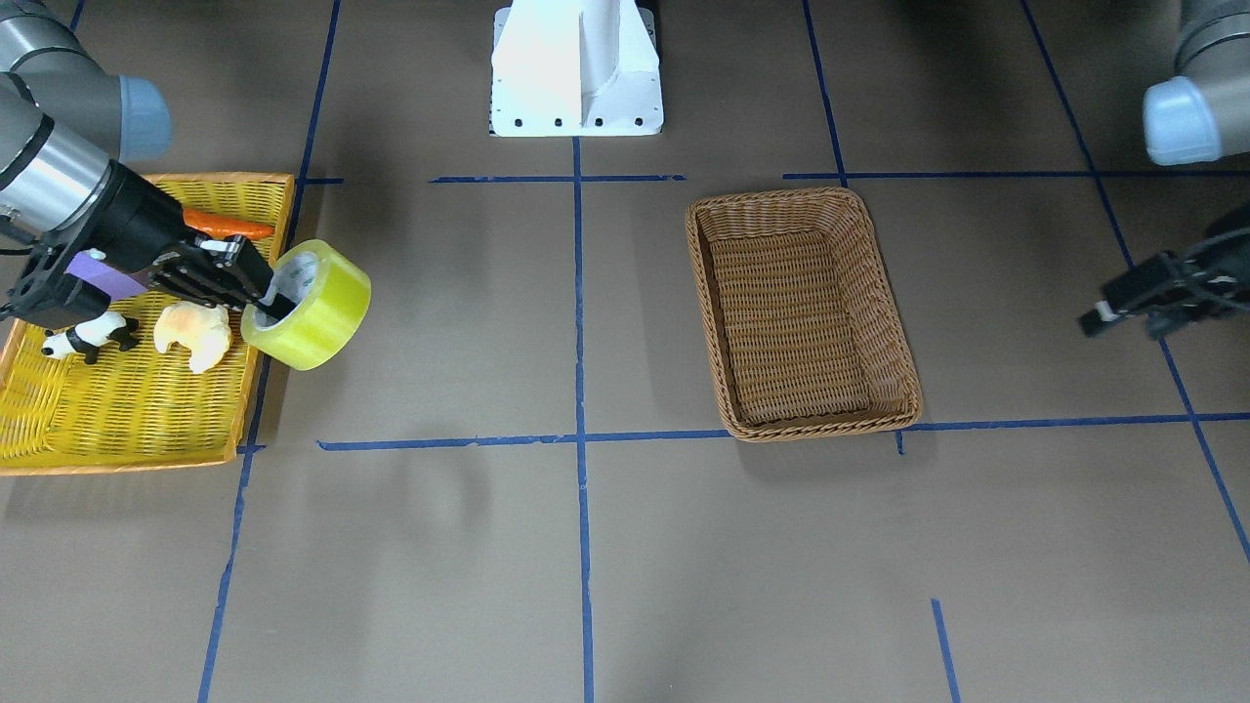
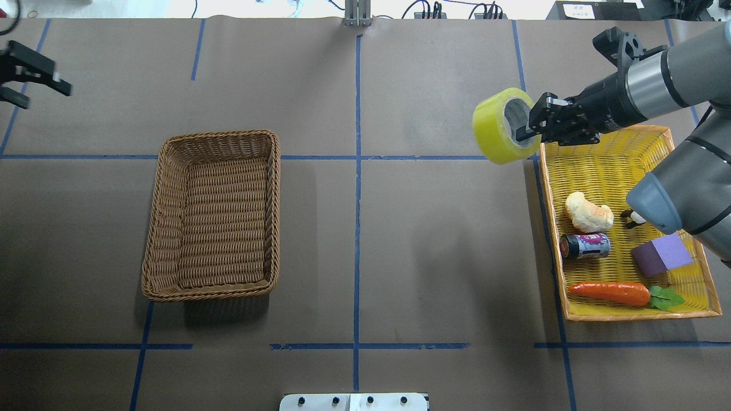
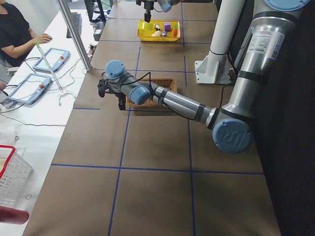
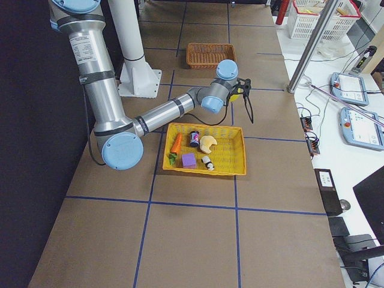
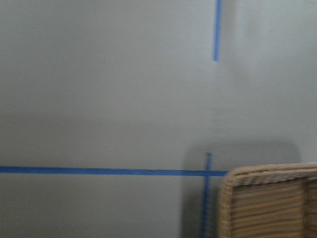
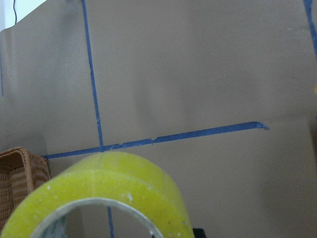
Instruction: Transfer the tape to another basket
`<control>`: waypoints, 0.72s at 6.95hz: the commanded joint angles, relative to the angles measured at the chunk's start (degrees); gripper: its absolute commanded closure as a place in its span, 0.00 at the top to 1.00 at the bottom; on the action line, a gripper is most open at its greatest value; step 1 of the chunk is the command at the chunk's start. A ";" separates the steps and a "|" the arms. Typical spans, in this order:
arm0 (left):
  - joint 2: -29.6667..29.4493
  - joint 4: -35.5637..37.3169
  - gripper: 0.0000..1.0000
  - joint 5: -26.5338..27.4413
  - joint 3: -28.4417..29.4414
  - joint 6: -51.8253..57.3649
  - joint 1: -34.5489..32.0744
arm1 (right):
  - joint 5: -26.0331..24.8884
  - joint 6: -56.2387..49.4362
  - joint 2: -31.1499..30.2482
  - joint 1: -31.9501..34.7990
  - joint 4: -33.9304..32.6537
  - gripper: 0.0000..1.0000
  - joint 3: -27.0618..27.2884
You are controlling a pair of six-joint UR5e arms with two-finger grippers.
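The yellow-green tape [image 2: 495, 132] hangs in the air just beyond the yellow tray's corner, on the side toward the basket. My right gripper [image 2: 530, 129] is shut on the roll's wall, with one finger inside the grey-white core. The roll also shows in the front view [image 1: 322, 314] with the right gripper [image 1: 262, 299], and it fills the bottom of the right wrist view [image 6: 114, 183]. The brown wicker basket [image 2: 220, 211] [image 1: 801, 322] stands empty across the table's middle. My left gripper [image 2: 35, 80] [image 1: 1123, 310] is open and empty, far from both.
The yellow tray [image 2: 622, 313] holds a croissant [image 2: 588, 212], a small can [image 2: 585, 245], a purple block [image 2: 662, 255], a carrot [image 2: 611, 292] and a panda toy [image 1: 88, 337]. Bare brown table with blue tape lines lies between tray and basket. The robot base [image 1: 576, 68] stands at the table's edge.
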 commanded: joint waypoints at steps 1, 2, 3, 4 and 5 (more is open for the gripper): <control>-2.96 -11.97 1.00 0.02 -2.26 -23.78 6.83 | -1.06 8.21 0.07 -2.39 7.56 0.00 0.39; -5.07 -14.28 1.00 0.02 -3.93 -31.45 8.94 | -1.32 12.34 0.07 -3.62 12.38 0.00 0.57; -6.39 -14.48 1.00 0.28 -6.38 -36.49 11.83 | -2.81 15.51 0.07 -5.89 17.56 0.00 0.57; -7.45 -15.09 1.00 1.33 -9.10 -40.98 13.95 | -7.78 19.20 0.07 -10.35 23.18 0.00 0.75; -7.64 -20.23 1.00 4.12 -10.87 -48.50 16.15 | -17.58 23.93 0.16 -16.75 26.98 0.00 2.75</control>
